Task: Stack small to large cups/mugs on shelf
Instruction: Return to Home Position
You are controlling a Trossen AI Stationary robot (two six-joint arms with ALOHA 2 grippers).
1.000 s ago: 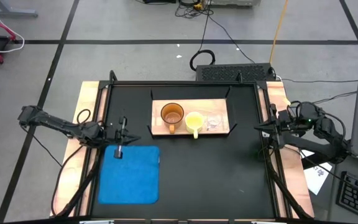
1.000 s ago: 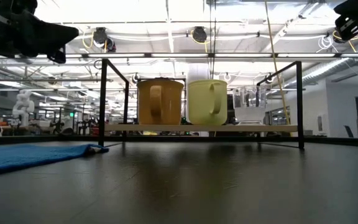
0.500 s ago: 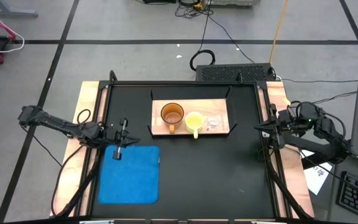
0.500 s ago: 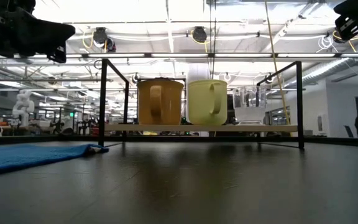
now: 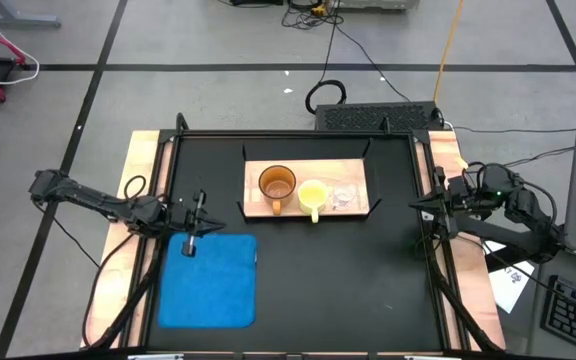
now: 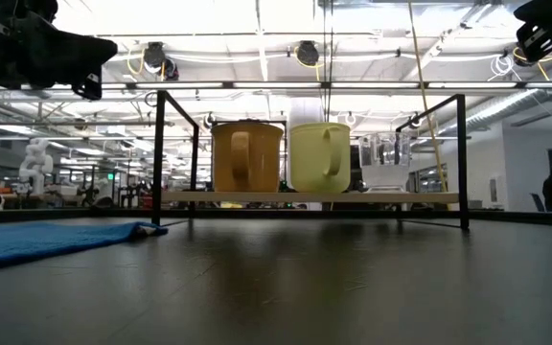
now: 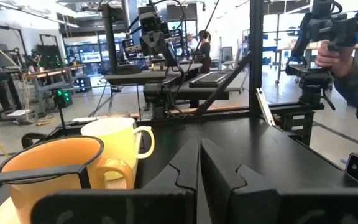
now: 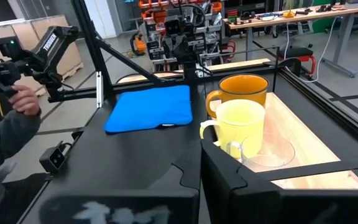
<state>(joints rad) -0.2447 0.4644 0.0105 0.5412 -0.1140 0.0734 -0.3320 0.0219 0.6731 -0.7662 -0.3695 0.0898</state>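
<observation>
At the front left of the black worktop (image 5: 348, 280): one blue mat (image 5: 208, 280), lying flat.

Next, left gripper (image 5: 200, 214): raised over the mat's far edge on the worktop's left side and pointing towards the shelf (image 5: 356, 170). Its fingers are pressed together and empty.

Level with it, right gripper (image 5: 420, 207): at the worktop's right edge, well apart from the shelf and facing it. Its fingers are likewise closed on each other and empty.

Farther back, centre: the shelf, a light wooden board on dark metal brackets that hold it clear of the worktop. It carries three vessels in one row, all upright.
- Orange mug (image 5: 277, 185): at the left.
- Yellow mug (image 5: 313, 193): in the middle, just beside the orange mug. Both handles are turned to the front.
- Glass cup (image 5: 343, 197): on the right, just beside the yellow mug.

Nearest, off the worktop's front edge: a person's hand (image 7: 331, 59) holding a dark device (image 7: 328, 28).
</observation>
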